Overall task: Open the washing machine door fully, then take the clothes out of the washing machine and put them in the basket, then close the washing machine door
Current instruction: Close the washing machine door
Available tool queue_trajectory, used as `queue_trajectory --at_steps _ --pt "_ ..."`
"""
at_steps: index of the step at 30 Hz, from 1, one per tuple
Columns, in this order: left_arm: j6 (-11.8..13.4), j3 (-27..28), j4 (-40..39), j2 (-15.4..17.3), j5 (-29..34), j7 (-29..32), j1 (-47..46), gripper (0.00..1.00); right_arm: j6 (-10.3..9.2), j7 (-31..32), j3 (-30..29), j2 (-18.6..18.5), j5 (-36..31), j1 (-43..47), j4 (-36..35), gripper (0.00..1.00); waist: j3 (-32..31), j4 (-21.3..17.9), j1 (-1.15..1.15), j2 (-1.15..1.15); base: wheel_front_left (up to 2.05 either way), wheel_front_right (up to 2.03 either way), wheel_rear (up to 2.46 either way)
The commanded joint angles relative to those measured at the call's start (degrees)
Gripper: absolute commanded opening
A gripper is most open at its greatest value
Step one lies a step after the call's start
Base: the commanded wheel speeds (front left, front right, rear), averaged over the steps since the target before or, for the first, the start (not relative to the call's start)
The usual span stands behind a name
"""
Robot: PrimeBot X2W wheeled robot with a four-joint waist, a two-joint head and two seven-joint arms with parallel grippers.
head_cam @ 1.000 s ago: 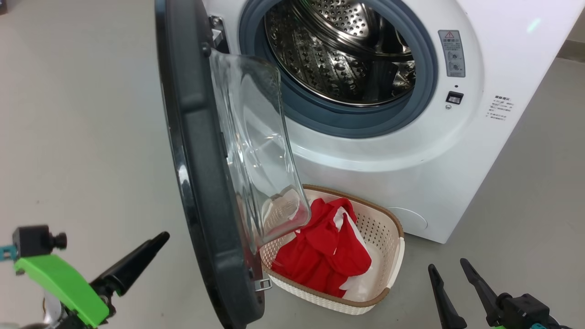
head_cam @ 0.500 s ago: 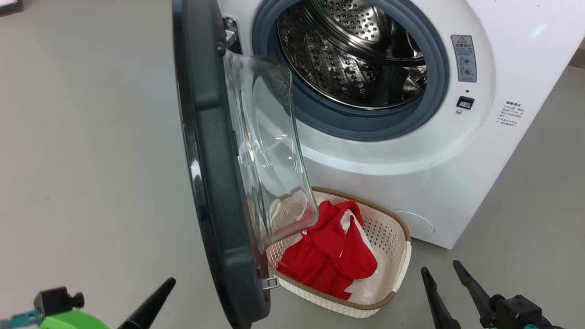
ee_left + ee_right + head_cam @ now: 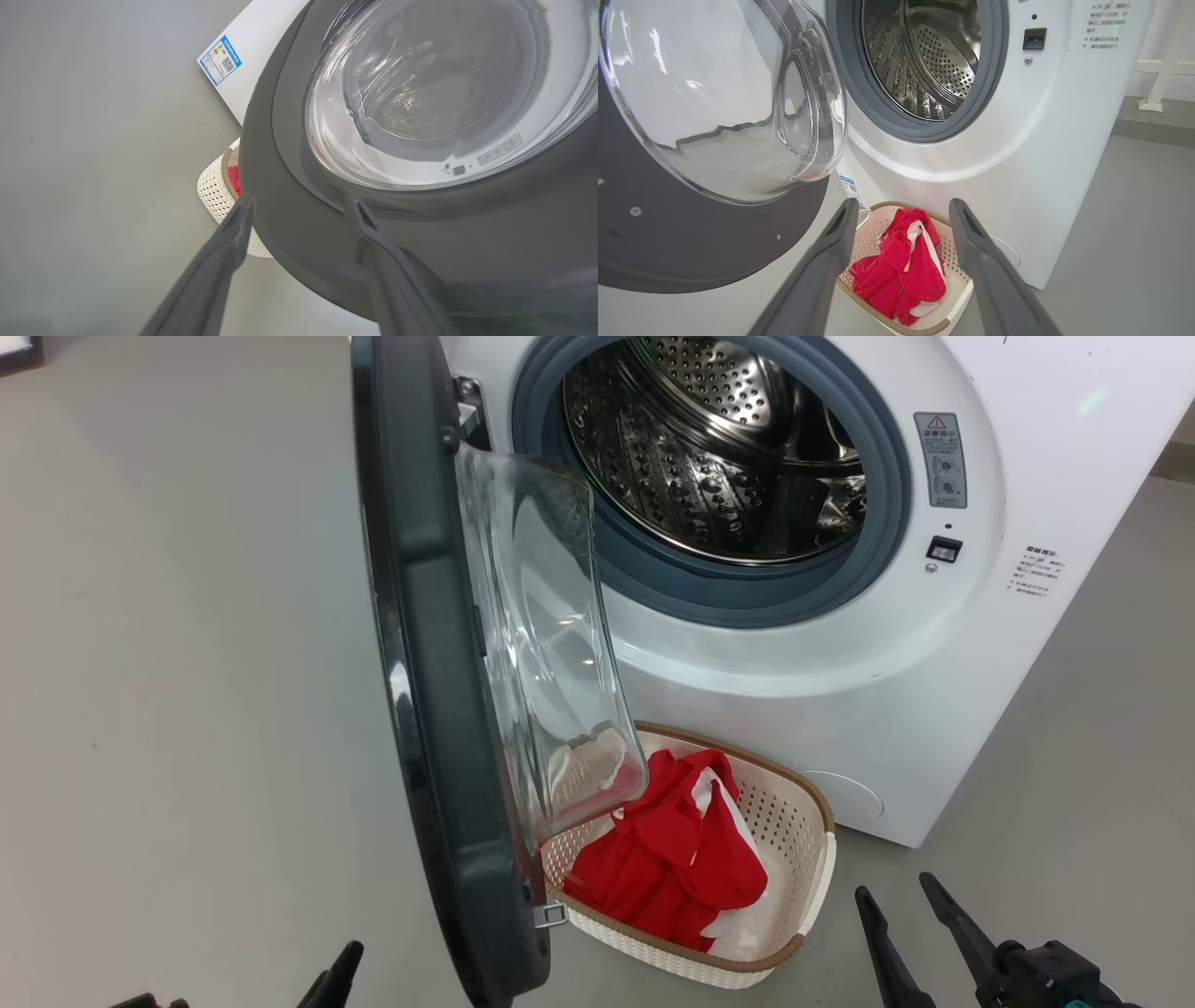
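Since a second ago my left gripper (image 3: 301,200) has sunk toward the head view's bottom edge, fingers spread and empty, facing the outer rim of the washing machine door (image 3: 420,616). Beyond it, my right gripper (image 3: 893,887) hangs open too. With the clothes (image 3: 672,859) lying in the basket (image 3: 784,807), closing remains, I judge: push that rim toward the washing machine (image 3: 840,691).

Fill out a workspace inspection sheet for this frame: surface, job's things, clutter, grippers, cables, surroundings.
Surface: grey floor, plain.
Job's things: washing machine door open; washing machine, its drum shows no garments; clothes lie in the basket, on the floor in front of the machine.
Clutter: nothing seen.
Grippers: left gripper jaws open by the door's outer face, holding nothing; right gripper jaws open, holding nothing, pointing toward the basket.
Cables: nothing seen.
Surroundings: white frame beside the machine, by the wall.
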Motion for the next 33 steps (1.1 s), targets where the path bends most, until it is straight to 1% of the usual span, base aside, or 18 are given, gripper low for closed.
queue_trajectory --at_steps 1,8,9,10,12,15,18,21,23,28,30,33 --pt "-0.4 1.8 -0.6 1.1 0.2 -1.6 -1.2 1.00 0.42 -0.4 1.6 -0.6 -0.1 -2.0 -1.1 1.00 0.0 0.0 0.00 0.00 0.00 0.00 0.00" --pt "-0.4 -2.1 0.0 1.8 3.1 -10.4 -1.2 1.00 0.42 -0.4 1.4 -0.6 -0.2 -2.2 -1.1 1.00 0.3 -0.1 0.00 0.00 0.00 0.00 0.00" --pt "-0.4 -3.6 0.8 2.3 4.7 -12.8 -1.3 1.00 0.42 -0.4 1.4 -0.6 -0.1 -2.3 -1.1 1.00 0.4 -0.1 0.00 0.00 0.00 0.00 0.00" --pt "-0.4 -4.2 1.2 2.4 5.5 -13.8 -1.5 1.00 0.42 -0.4 1.3 -0.7 -0.1 -2.3 -1.1 1.00 0.5 0.0 0.00 0.00 0.00 0.00 0.00" --pt "-0.4 -5.1 2.3 2.6 7.6 -15.2 -2.0 1.00 0.42 -0.4 1.3 -0.8 -0.1 -2.5 -1.1 1.00 0.8 0.0 0.00 0.00 0.00 0.00 0.00" --pt "-0.4 -5.7 4.8 2.8 13.7 -16.0 -2.9 1.00 0.42 -0.4 1.1 -0.9 -0.2 -2.7 -1.2 1.00 1.0 0.1 0.00 0.00 0.00 0.00 0.00" --pt "-0.4 0.2 5.5 0.3 21.6 -16.1 -3.2 1.00 0.42 -0.4 0.9 -0.9 -0.3 -2.8 -1.3 1.00 1.1 0.2 0.00 0.00 0.00 0.00 0.00" --pt "-0.4 6.6 4.2 -3.1 31.5 -16.1 -2.1 1.00 0.42 -0.4 0.8 -0.9 -0.3 -2.8 -1.3 1.00 1.0 0.2 0.00 0.00 0.00 0.00 0.00" --pt "-0.4 9.8 3.5 -5.3 38.2 -16.1 -1.0 1.00 0.42 -0.4 0.7 -0.9 -0.3 -2.8 -1.3 1.00 1.0 0.2 0.00 0.00 0.00 0.00 0.00" --pt "-0.4 15.3 0.7 -9.9 50.3 -16.1 0.8 1.00 0.42 -0.4 0.6 -0.8 -0.4 -3.0 -1.3 1.00 1.1 0.1 0.00 0.00 0.00 0.00 0.00" --pt "-0.4 17.3 -0.9 -10.8 55.7 -16.1 1.2 1.00 0.42 -0.4 0.6 -0.8 -0.4 -3.1 -1.3 1.00 1.2 0.1 0.00 0.00 0.00 0.00 0.00" --pt "-0.4 20.6 -3.1 -13.0 62.4 -16.1 1.9 1.00 0.42 -0.4 0.5 -0.8 -0.4 -3.2 -1.4 1.00 1.2 0.0 0.00 0.00 0.00 0.00 0.00"
